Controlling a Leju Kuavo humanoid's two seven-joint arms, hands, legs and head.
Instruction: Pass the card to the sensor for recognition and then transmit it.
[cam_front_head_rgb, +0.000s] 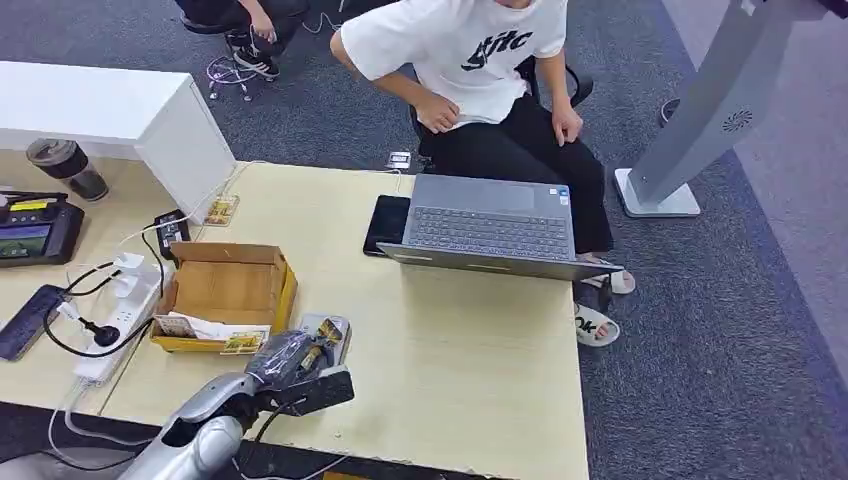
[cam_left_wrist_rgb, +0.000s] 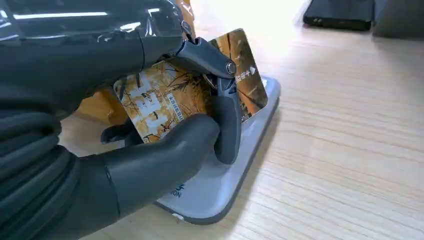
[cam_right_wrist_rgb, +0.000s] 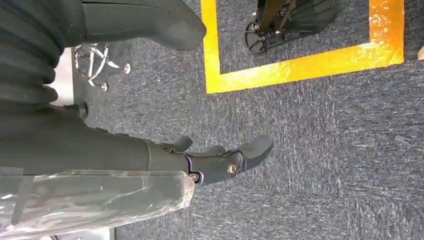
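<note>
The left robot hand (cam_left_wrist_rgb: 150, 145) pinched a brown patterned card (cam_left_wrist_rgb: 165, 95) upright just over the grey sensor pad (cam_left_wrist_rgb: 225, 180) on the desk (cam_left_wrist_rgb: 350, 150), while the right robot hand (cam_right_wrist_rgb: 220, 160) hung empty, fingers apart, above carpet (cam_right_wrist_rgb: 325, 150).

An office or lab workspace with grey carpet (cam_front_head_rgb: 700, 330). A pale wood desk (cam_front_head_rgb: 470, 370) holds an open laptop (cam_front_head_rgb: 490, 228) at 12 o'clock, a cardboard box (cam_front_head_rgb: 228, 290) and a power strip (cam_front_head_rgb: 120, 320) at 9 o'clock. A seated person (cam_front_head_rgb: 480, 70) faces the desk. Yellow floor tape (cam_right_wrist_rgb: 300, 65) marks the carpet.
</note>
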